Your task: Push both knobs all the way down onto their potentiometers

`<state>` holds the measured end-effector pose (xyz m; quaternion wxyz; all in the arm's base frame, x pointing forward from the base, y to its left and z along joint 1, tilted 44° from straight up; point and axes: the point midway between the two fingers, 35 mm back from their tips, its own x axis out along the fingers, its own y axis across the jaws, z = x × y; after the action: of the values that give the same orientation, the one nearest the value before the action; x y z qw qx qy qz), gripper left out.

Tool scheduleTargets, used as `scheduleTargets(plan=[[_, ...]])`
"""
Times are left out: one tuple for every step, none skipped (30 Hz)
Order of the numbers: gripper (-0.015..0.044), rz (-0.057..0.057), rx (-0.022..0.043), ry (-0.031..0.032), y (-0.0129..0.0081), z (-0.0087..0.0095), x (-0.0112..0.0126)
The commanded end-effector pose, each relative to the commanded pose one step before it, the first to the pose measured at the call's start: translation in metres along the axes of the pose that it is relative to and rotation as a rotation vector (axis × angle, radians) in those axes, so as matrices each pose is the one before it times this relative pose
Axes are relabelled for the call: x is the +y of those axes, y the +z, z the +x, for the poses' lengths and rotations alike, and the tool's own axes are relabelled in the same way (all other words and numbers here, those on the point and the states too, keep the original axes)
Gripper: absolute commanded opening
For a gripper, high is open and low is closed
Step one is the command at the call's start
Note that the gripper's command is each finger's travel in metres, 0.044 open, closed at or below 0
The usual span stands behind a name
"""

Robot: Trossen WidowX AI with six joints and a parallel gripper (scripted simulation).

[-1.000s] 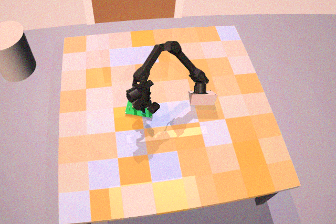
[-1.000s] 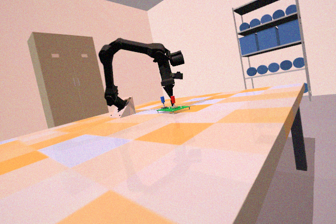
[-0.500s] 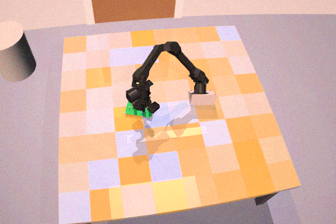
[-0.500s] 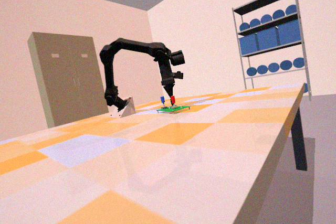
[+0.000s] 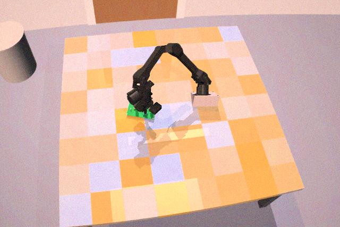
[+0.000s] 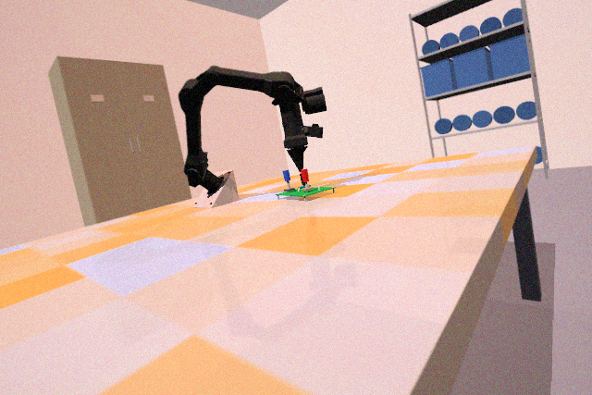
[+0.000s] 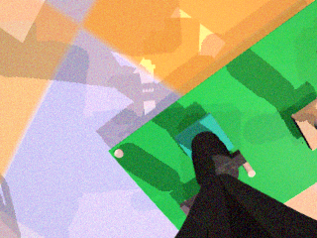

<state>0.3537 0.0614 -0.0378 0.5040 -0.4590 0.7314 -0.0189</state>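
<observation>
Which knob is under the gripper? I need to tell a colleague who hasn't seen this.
On the checkered table, find the green circuit board below the black arm. Two knobs stand there; it is the red knob under the shut gripper, not the blue knob.

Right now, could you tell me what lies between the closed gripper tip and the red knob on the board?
Nothing shows between them. In the exterior view the shut gripper points straight down onto the red knob, apparently touching its top; the blue knob stands apart.
</observation>
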Motion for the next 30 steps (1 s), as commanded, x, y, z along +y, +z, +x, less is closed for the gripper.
scheduleTargets(plan=[[0.0, 0.0094, -0.00849, 0.00116, 0.00172, -0.00828, -0.00098], [0.0, 0.0, 0.00002, 0.00002, -0.00007, -0.00119, 0.00003], [0.0, 0.0, 0.00001, 0.00001, -0.00005, -0.00072, 0.00002], [0.0026, -0.0096, 0.00604, -0.00233, -0.00133, 0.00518, 0.00114], [0.0053, 0.0, 0.0, 0.0, 0.0, 0.0, 0.0], [0.0079, 0.0, 0.0, 0.0, 0.0, 0.0, 0.0], [0.0105, 0.0, 0.0, 0.0, 0.0, 0.0, 0.0], [0.0131, 0.0, 0.0, 0.0, 0.0, 0.0, 0.0], [0.0157, 0.0, 0.0, 0.0, 0.0, 0.0, 0.0], [0.0184, 0.0, 0.0, 0.0, 0.0, 0.0, 0.0], [0.021, 0.0, 0.0, 0.0, 0.0, 0.0, 0.0], [0.0184, 0.003, -0.00296, 0.00099, -0.00002, -0.00046, 0.00015], [0.0157, 0.0091, -0.00889, 0.00302, -0.00007, -0.00139, 0.00045], [0.0131, 0.015, -0.01484, 0.00515, -0.00011, -0.00231, 0.00076], [0.0105, 0.0181, -0.01806, 0.00646, -0.00011, -0.00281, 0.00095], [0.0079, -0.0085, -0.00952, 0.00335, 0.00026, -0.00203, -0.00021], [0.0053, -0.0293, 0.00005, -0.00009, 0.00049, -0.0009, -0.00119], [0.0026, -0.0295, 0.00072, -0.00028, 0.00044, -0.00078, -0.00121], [0.0, -0.0295, 0.00073, -0.00026, 0.00039, -0.00078, -0.00123], [0.0, -0.0334, 0.00097, -0.0003, 0.00039, -0.00086, -0.0014], [0.0, -0.0346, 0.00102, -0.00028, 0.00034, -0.00089, -0.00147], [0.0, -0.0346, 0.00103, -0.00024, 0.00027, -0.00089, -0.00148], [0.0, -0.0346, 0.00104, -0.0002, 0.00021, -0.00088, -0.00149], [0.0, -0.0346, 0.00104, -0.00016, 0.00014, -0.00088, -0.00149], [0.0, -0.0346, 0.00105, -0.00013, 0.00007, -0.00088, -0.00149], [0.0, -0.0346, 0.00106, -0.00009, 0.00001, -0.00088, -0.00149], [0.0, -0.0346, 0.00106, -0.00005, -0.00006, -0.00088, -0.00149], [0.0, -0.0346, 0.00106, -0.00001, -0.00012, -0.00087, -0.00148], [0.0, -0.0346, 0.00106, 0.00003, -0.00019, -0.00087, -0.00147], [0.0, -0.0346, 0.00106, 0.00007, -0.00025, -0.00087, -0.00146]])
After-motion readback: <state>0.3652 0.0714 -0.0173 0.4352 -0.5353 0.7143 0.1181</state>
